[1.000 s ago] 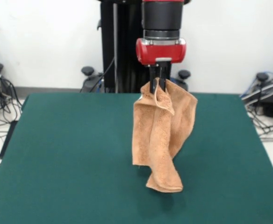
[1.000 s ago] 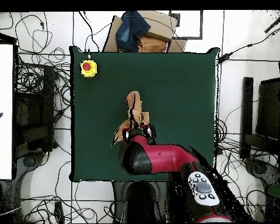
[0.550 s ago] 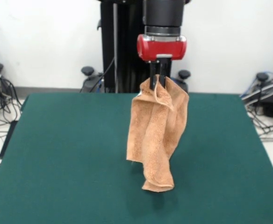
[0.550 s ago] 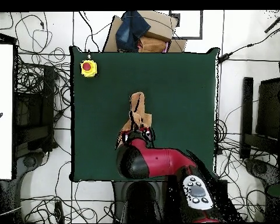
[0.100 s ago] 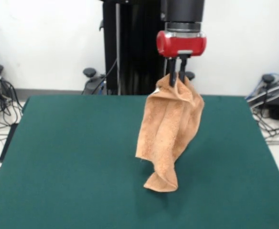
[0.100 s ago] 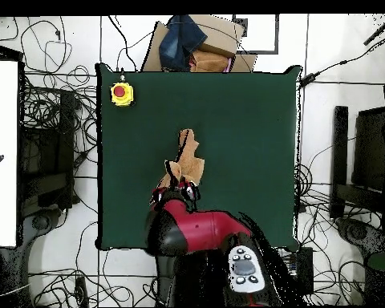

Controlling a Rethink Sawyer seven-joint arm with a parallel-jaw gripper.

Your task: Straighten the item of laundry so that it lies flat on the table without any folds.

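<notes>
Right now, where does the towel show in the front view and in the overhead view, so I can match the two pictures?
Front view: the towel hangs right of centre from the gripper, its bottom fold low over the green table.
Overhead view: the towel sits near the table's middle, just above the red arm.
Shared landmark: the gripper shut on the towel's top.

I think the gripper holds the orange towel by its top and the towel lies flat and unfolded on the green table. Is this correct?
Not quite. The gripper does hold the towel by its top, but the towel does not lie flat: it hangs down crumpled from the gripper, with only its lower end at or near the green table. The front view shows this.
</notes>
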